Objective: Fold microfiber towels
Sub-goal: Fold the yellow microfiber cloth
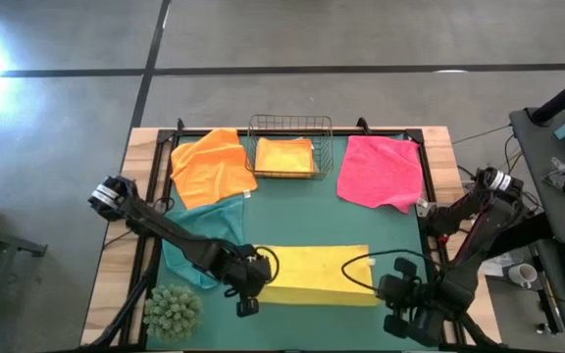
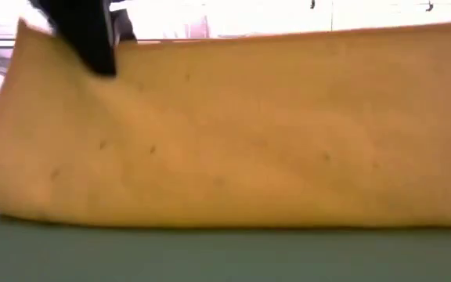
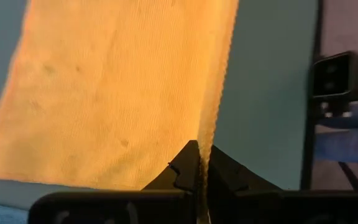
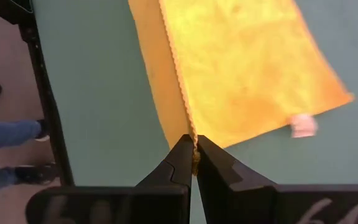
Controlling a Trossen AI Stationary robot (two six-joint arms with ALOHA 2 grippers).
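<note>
At the table's (image 1: 292,211) centre-front — about six o'clock — one towel (image 1: 312,273) lies spread lengthwise, left to right. The left gripper (image 1: 250,282) is at its nine o'clock end, the right gripper (image 1: 388,284) at its three o'clock end, each pinching an edge of it. A wire basket (image 1: 290,127) stands at the table's twelve o'clock with a folded towel (image 1: 283,157) inside. A second towel (image 1: 209,167) lies at ten o'clock beside the basket, a third (image 1: 381,172) at two o'clock. A fourth (image 1: 189,250) lies at eight o'clock, partly under the left arm — a plant ball (image 1: 173,310) sits before it at seven o'clock.
</note>
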